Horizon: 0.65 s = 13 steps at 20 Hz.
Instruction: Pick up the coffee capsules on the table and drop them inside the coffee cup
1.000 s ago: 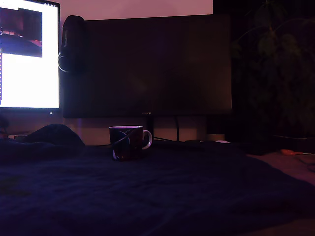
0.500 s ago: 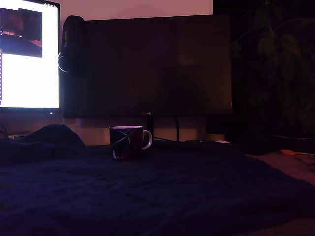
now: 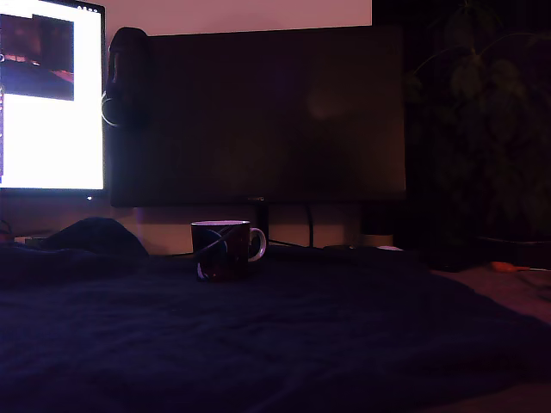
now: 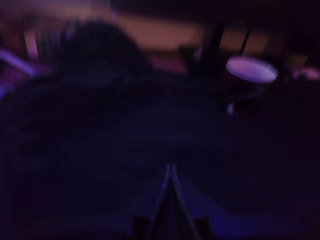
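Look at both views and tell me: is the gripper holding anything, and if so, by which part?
Nothing that shows. In the blurred wrist view the gripper has its jaws closed together to a point with no capsule visible between them. The coffee cup stands apart, untouched.

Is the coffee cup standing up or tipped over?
Standing up. The coffee cup sits on its base on the dark cloth, opening upward, handle at the side.

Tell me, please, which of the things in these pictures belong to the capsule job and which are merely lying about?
Belong to the job:
- coffee cup, standing on the dark cloth
- gripper, jaws together, cup ahead of it
- capsules: none visible in either view

Lying about:
- lit monitor
- dark monitor
- plant
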{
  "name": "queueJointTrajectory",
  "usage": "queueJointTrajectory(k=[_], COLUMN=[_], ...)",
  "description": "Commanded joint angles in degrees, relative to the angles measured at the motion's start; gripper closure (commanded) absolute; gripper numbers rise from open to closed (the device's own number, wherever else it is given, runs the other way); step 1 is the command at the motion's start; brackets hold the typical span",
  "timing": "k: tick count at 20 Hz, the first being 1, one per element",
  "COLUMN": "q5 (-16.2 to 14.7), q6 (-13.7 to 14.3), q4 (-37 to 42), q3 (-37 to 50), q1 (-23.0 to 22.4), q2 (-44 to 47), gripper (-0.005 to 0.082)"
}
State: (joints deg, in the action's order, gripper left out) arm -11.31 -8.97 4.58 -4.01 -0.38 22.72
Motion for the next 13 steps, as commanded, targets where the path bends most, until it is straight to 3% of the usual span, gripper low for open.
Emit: queueJointTrajectory(k=[1,5,13], q5=[1.20,3.45,4.15], q6=[0.48,0.61,0.63], q4=[-2.73,-7.67,-16.48], q3=[1.09,1.09,1.09], q1=[-0.17,-0.17,-0.17], q2=[-1.99,-7.89,-18.43], gripper=[0.0790,0.0790,0.0790])
